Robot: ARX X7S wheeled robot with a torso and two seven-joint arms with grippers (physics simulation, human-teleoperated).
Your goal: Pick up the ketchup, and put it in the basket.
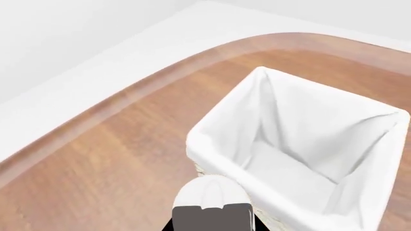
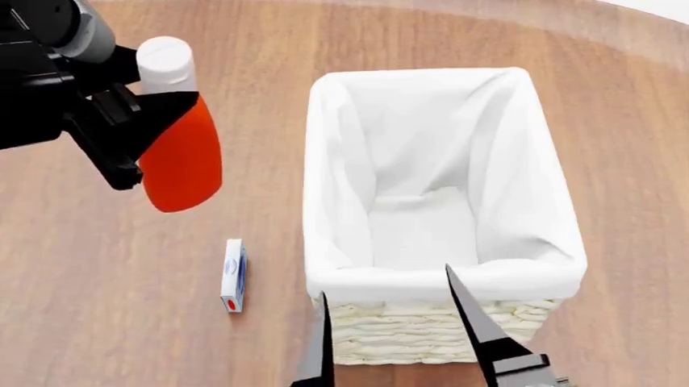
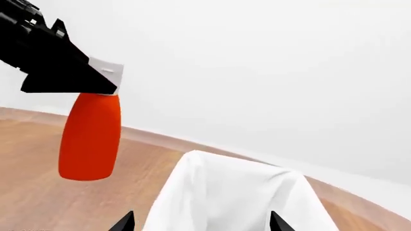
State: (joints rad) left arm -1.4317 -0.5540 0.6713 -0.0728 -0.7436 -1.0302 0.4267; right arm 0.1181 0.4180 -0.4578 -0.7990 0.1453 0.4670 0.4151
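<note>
A: Black left gripper (image 2: 145,121), head view: fingers clamped on the ketchup (image 2: 181,157) near its white cap (image 2: 167,63), bottle lifted clear of the wooden table (image 2: 129,250).

B: Position relative to the basket (image 2: 323,161)?

A: Ketchup hangs beside the basket's left wall, outside the rim, not over the opening. Right wrist view agrees: bottle in the air, base down.

B: Right gripper (image 2: 393,330)?

A: Released. Fingers spread apart, low at the basket's near end, holding nothing.

B: Basket contents?

A: White cloth liner (image 1: 301,144) only, as far as the left wrist view shows.

B: Anything else?

A: Small white box (image 2: 232,275) flat on the table, near the basket's near-left corner, apart from it.
</note>
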